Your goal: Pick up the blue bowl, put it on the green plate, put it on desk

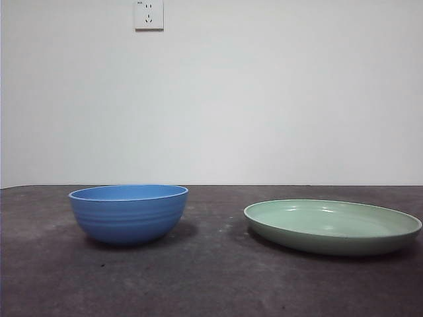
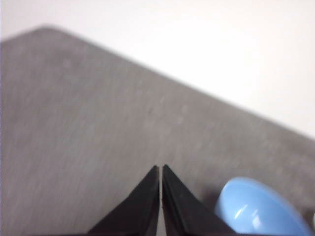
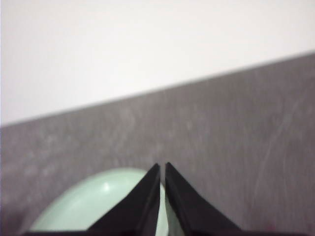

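Note:
The blue bowl [image 1: 129, 212] stands upright on the desk [image 1: 211, 277] at the left in the front view. The green plate [image 1: 332, 225] lies flat on the desk to its right, apart from the bowl. My left gripper [image 2: 161, 168] is shut and empty, high above the desk, with the blue bowl [image 2: 258, 209] beside and below it. My right gripper [image 3: 163, 166] is shut and empty, held above the green plate [image 3: 93, 204]. Neither gripper shows in the front view.
A white wall stands behind the desk's far edge, with a wall socket [image 1: 149, 14] high up. Bare desk lies between the bowl and the plate and in front of both.

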Tool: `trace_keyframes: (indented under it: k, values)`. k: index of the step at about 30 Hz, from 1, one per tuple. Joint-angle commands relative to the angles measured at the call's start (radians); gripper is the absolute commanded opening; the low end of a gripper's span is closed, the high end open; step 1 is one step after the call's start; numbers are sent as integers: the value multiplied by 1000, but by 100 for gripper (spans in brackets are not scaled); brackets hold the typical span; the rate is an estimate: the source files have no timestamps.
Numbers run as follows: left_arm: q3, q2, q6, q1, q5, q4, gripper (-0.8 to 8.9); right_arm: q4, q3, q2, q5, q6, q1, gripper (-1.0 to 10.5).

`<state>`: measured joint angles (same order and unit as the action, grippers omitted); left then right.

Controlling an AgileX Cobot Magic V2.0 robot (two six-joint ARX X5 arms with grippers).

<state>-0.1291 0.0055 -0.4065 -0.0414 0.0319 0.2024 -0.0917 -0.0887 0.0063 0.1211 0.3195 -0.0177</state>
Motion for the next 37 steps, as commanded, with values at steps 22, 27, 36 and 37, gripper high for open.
trace_keyframes:
  k: [22,27,36,37]
  values:
    - [-585,437,195,2,342,364,10,-518,-628,412,220,-231,0,13]
    - [-683,561,277,0,491,491,10,-705,-774,578,310,-330,0,13]
    - [-793,704,411,-62,591,693,10,-904,-891,741,408,-418,-65,13]
    - [-797,711,423,-74,591,709,10,-918,-891,748,409,-418,-80,13]
